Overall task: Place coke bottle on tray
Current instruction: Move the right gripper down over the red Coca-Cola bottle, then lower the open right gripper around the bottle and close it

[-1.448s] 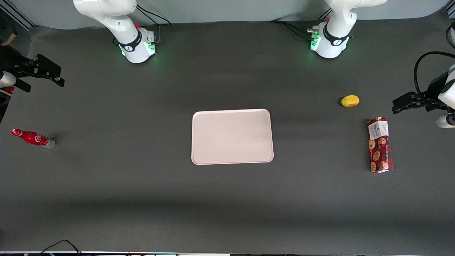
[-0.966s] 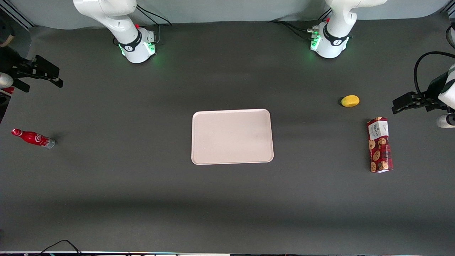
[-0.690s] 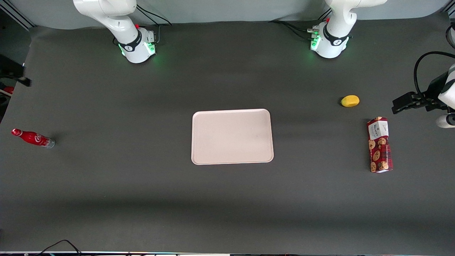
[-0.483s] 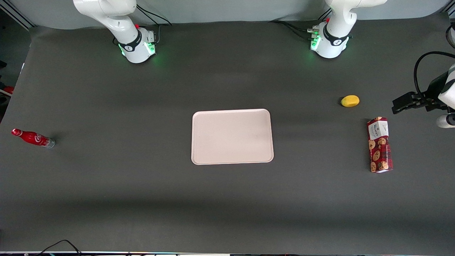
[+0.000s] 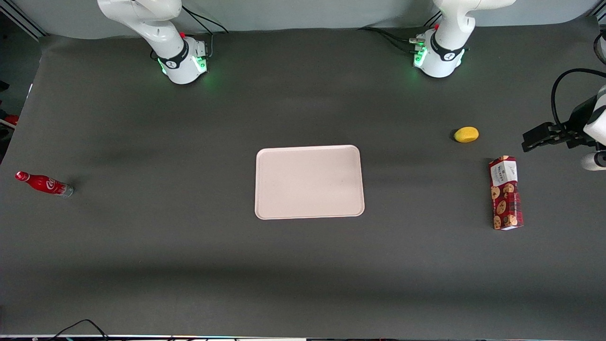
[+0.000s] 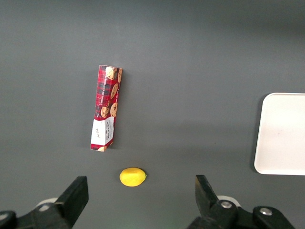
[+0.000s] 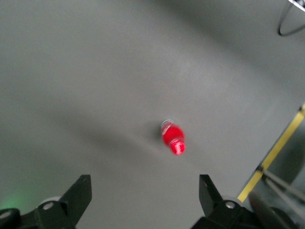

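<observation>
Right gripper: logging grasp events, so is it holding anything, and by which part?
Nothing. The gripper is open, above the coke bottle, which lies untouched on the table.

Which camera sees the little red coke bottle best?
The front view: the coke bottle shows sharp, from cap to base. The right wrist view, over the open gripper, shows it blurred, cap-on. The left wrist view misses it.

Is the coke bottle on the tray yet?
No. The coke bottle lies on the table toward the working arm's end; the tray holds nothing. The open gripper hovers above the bottle.

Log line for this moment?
gripper: open, high over bottle | bottle: on its side on table, working arm's end | tray: bare
</observation>
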You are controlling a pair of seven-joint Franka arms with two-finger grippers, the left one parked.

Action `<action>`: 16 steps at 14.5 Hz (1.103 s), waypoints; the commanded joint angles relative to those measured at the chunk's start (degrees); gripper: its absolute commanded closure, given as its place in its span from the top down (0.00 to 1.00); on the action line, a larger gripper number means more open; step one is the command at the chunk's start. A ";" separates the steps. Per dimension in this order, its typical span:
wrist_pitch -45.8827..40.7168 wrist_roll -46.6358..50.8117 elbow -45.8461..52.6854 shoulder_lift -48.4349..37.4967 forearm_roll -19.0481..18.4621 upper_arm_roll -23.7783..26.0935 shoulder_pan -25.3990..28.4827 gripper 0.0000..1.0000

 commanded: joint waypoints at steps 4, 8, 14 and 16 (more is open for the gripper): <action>12.52 -15.82 -4.68 9.30 10.88 -3.34 0.15 1.00; 18.87 -22.05 -8.57 11.49 16.23 -3.43 -0.03 1.00; 21.77 -27.96 -9.71 15.01 21.17 -3.60 -2.23 1.00; 22.48 -28.83 -10.50 15.10 22.56 -3.60 -2.49 1.00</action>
